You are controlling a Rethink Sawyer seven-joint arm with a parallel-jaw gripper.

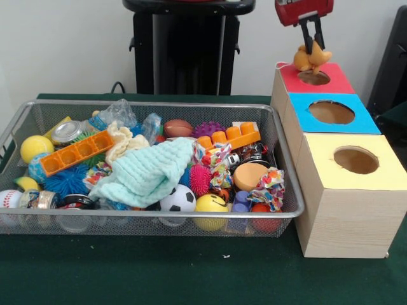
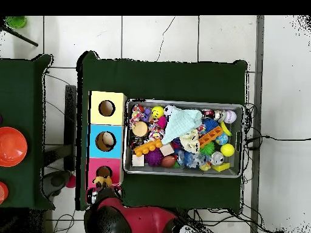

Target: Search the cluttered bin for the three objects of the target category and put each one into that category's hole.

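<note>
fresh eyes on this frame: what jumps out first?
The wire mesh bin crammed with bright toys, a mint green knitted cloth draped over the middle. Beside it, three wooden boxes with round holes, topped red, blue and yellow. Over the red box's hole, the gripper holds a small orange-yellow toy.

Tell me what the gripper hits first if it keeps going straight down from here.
Likely the red box's top, at the hole's rim on the robot's side: the gripper, shut on the yellow-orange toy, hangs above that rim; the toy would touch first, though depth alignment is uncertain.

Gripper (image 1: 313, 42) pointing down, fingers closed on orange toy (image 1: 311, 58)
</note>
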